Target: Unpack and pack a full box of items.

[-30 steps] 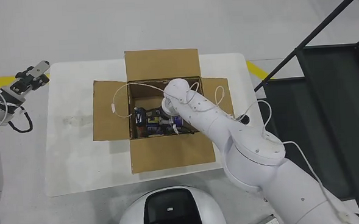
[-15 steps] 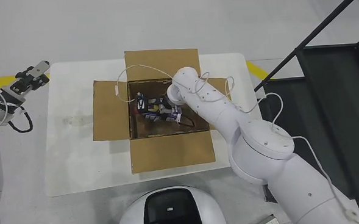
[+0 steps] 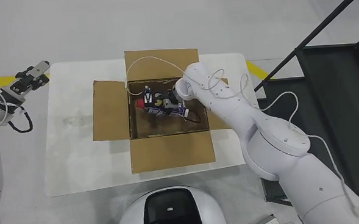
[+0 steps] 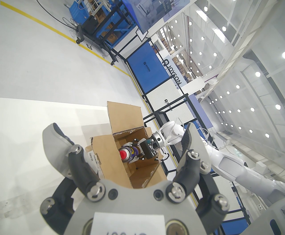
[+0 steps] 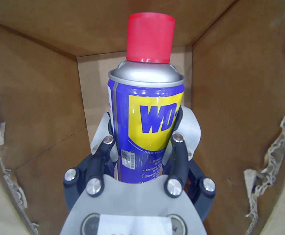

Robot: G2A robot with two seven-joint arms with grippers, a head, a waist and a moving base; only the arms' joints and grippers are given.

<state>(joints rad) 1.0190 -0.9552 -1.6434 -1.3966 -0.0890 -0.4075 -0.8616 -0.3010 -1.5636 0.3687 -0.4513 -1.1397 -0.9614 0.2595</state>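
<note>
And there we had it: the right gripper (image 5: 145, 133) was clamped around the spray can (image 5: 145, 93), its fingers (image 5: 192, 131) pressed on either side of the lower body and the red cap (image 5: 149, 37) sticking out well beyond them. From above, the can lay nearly level inside the mouth of the cardboard box (image 3: 162, 64), cap pointing toward nine o'clock, in the twelve o'clock half of the opening. We read this as the can in transit through the opening, though which way we could not tell. To do it well, we reckoned, the grip had to be firm, since a smooth round tin held near its base can swivel or slip. The cap end also had to clear the nine o'clock wall and its flap (image 3: 110, 109) before any sideways swing, so straight up looked the safe line. Out at ten o'clock, off the corner of the table (image 3: 78, 154), the left gripper (image 4: 121, 135) hung with its jaws spread wide, holding nothing, well apart from the box.
</note>
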